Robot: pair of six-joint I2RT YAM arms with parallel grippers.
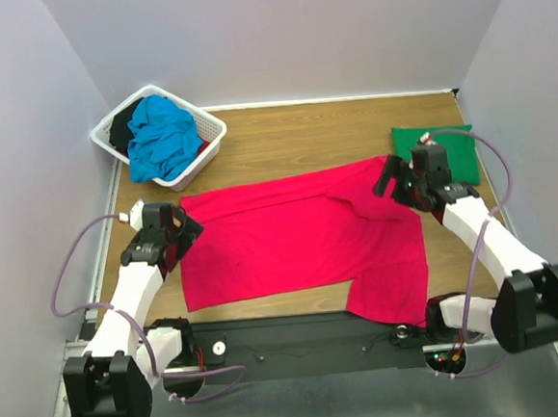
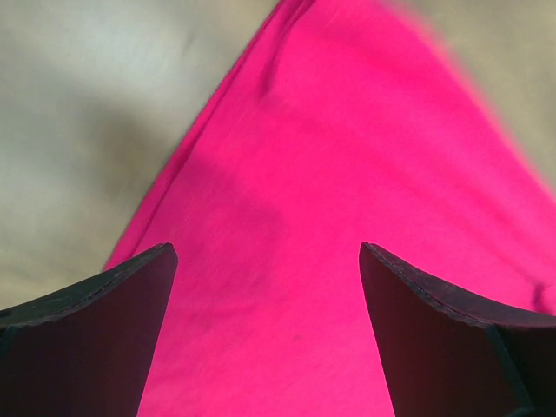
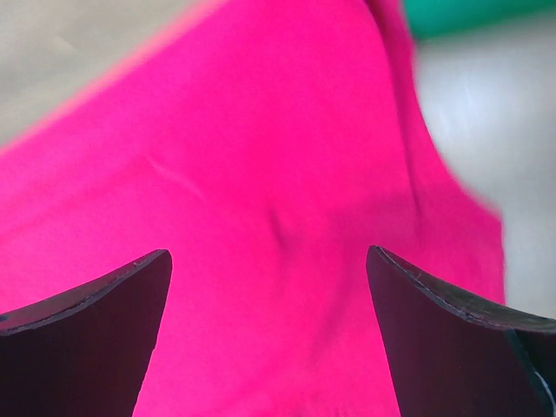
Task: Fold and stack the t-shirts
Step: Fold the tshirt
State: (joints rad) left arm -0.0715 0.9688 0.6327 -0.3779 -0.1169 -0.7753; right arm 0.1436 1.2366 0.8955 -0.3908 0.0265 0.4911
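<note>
A crimson-pink t-shirt (image 1: 301,236) lies spread flat across the middle of the table. It also fills the left wrist view (image 2: 347,200) and the right wrist view (image 3: 261,174). My left gripper (image 1: 182,233) hangs open over the shirt's left edge. My right gripper (image 1: 393,182) hangs open over its upper right corner. A folded green t-shirt (image 1: 439,148) lies at the back right, and its edge shows in the right wrist view (image 3: 460,13). A turquoise-blue t-shirt (image 1: 162,138) is heaped in the basket.
A white lattice laundry basket (image 1: 211,137) stands at the back left with dark and red cloth under the blue tee. Bare wooden table (image 1: 293,135) lies behind the pink shirt. Grey walls close in both sides.
</note>
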